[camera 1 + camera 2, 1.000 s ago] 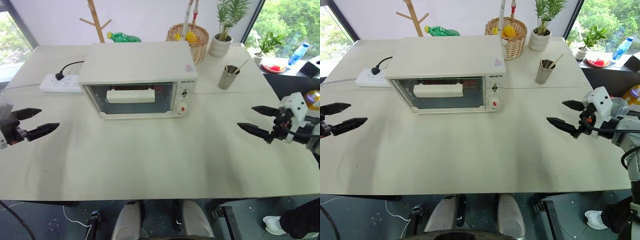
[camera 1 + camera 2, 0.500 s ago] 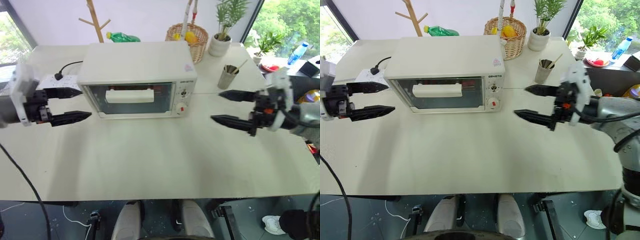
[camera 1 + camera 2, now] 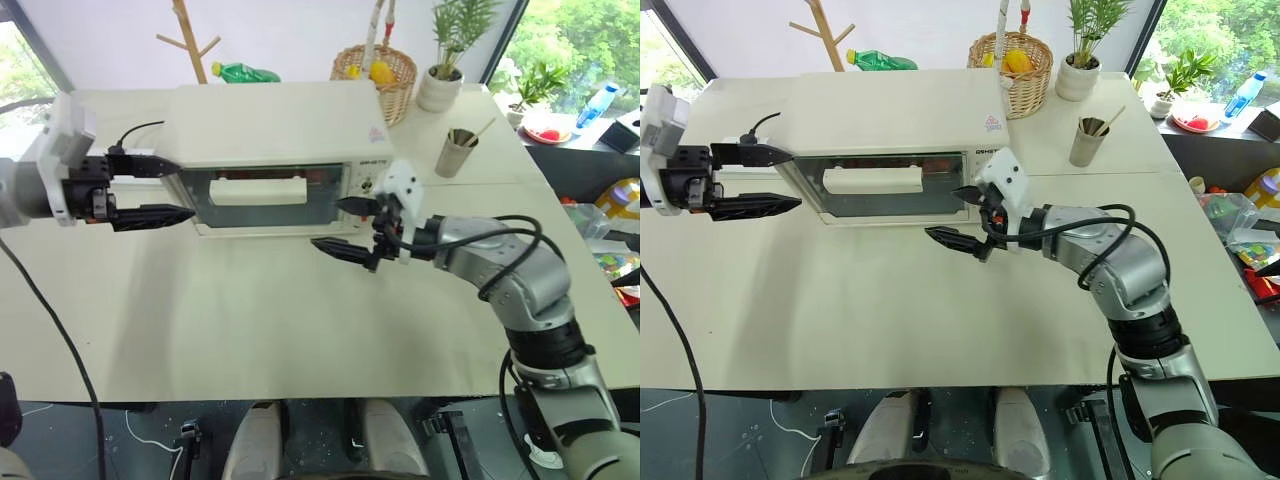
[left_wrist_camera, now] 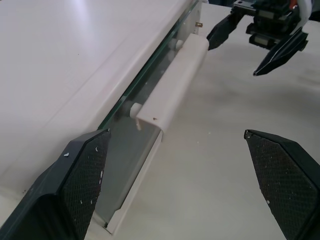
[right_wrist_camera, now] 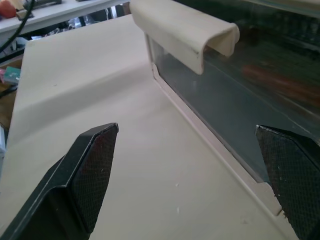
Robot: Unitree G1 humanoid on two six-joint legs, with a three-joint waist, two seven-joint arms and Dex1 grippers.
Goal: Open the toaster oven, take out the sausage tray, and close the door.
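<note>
The cream-white toaster oven [image 3: 270,125] stands at the back middle of the table, its glass door [image 3: 300,195] shut, with the bar handle [image 3: 258,190] across it. Behind the glass, the sausage tray shows only as reddish blurs [image 5: 272,80]. My left gripper [image 3: 187,189] is open at the door's left end, level with the handle [image 4: 172,82]. My right gripper [image 3: 326,223] is open in front of the door's right end, below the knobs [image 3: 366,186], touching nothing. It also appears in the left wrist view, as the right gripper [image 4: 231,61] beyond the handle.
Behind the oven stand a wicker basket [image 3: 385,70], a potted plant [image 3: 445,85], a green bottle [image 3: 245,73] and a wooden stand [image 3: 190,40]. A metal cup [image 3: 458,152] is to the oven's right. A black cord [image 3: 135,132] runs at its left. Bare table [image 3: 280,310] lies in front.
Both arms swung inward from the table's sides to the oven front: the left up to the door's left end, the right far leftward to the door's right end. Both stayed open.
</note>
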